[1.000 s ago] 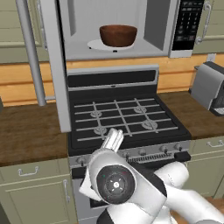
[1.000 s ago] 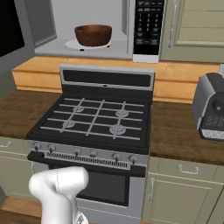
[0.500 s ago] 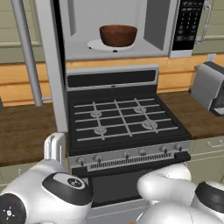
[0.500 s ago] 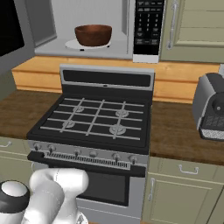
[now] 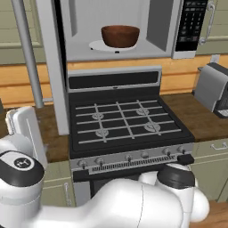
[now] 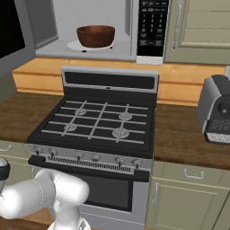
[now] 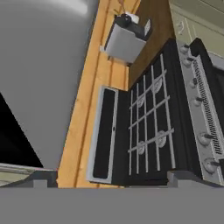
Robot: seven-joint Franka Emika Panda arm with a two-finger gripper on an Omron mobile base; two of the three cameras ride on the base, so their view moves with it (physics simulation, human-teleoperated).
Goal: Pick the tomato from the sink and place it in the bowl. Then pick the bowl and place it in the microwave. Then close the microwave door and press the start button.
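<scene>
Kitchen with a black gas stove (image 5: 127, 127) set between wooden counter (image 6: 188, 137) runs, and an open microwave (image 6: 96, 29) above it

Inside the microwave, the dark brown bowl (image 5: 120, 35) sits on the white turntable plate (image 5: 99, 45). The microwave door (image 5: 51, 67) stands swung open at the left. Gripper (image 7: 111, 177) jaws are spread wide, holding nothing, facing the stove

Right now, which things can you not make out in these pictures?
- Tomato: the bowl wall hides whatever is inside, both base views.
- Microwave door: seen edge-on in the left base view, cut by the left edge in the right one.
- Keypad: labels too small.
</scene>
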